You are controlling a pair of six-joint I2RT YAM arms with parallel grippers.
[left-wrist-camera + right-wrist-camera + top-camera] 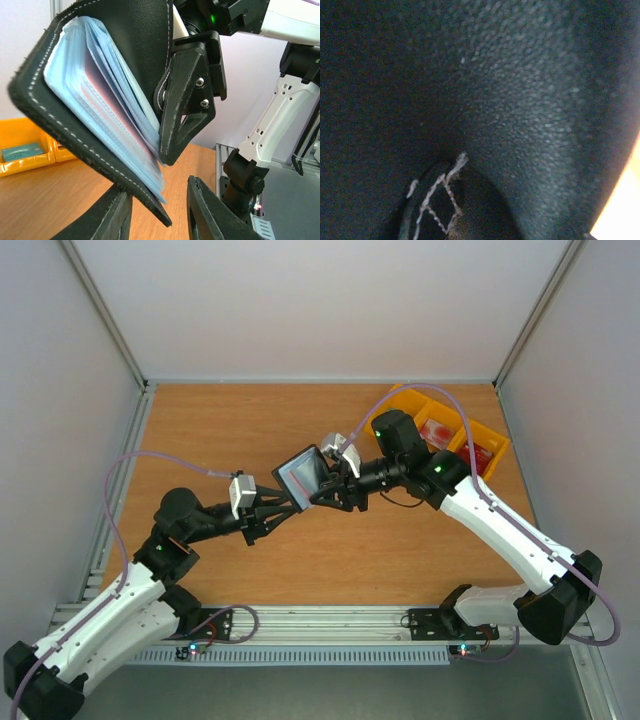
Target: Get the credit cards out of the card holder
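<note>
The left tool point(157, 186) sits below, its black fingers part-open and straddling the lower corner of the flat bifold card holder of black grained leather with white stitching point(132, 45); a gap shows beside that corner, so I judge nothing is clamped there; the card holder hangs in the air above the brown wooden bench point(220, 430), between the two arms, opened like a book and tilted; inside, a thick stack of pale blue clear plastic sleeves fans out, and the thin plastic credit cards point(100, 95) lie in those sleeves, one showing as a reddish tint through the film; how many there are I cannot tell; the right tool point(330, 484) holds the card holder by one cover, a black triangular finger point(182, 105) pressed flat to the leather, while its own camera sees only dark leather close up; farther right, at the back of the bench, stands the yellow plastic three-compartment tray point(497, 445), well apart from the card holder

By my judgement the card holder is light and floppy, its sleeves slack and slick, so it wants a firm hold on a whole cover near the spine; the cards look stiff, smooth and snug in their film, apt to slip from a shallow pinch; the best hold is an exposed card edge, pinched across the flat faces and drawn straight out of the sleeve mouth; catching film along with card would drag the whole stack
</note>
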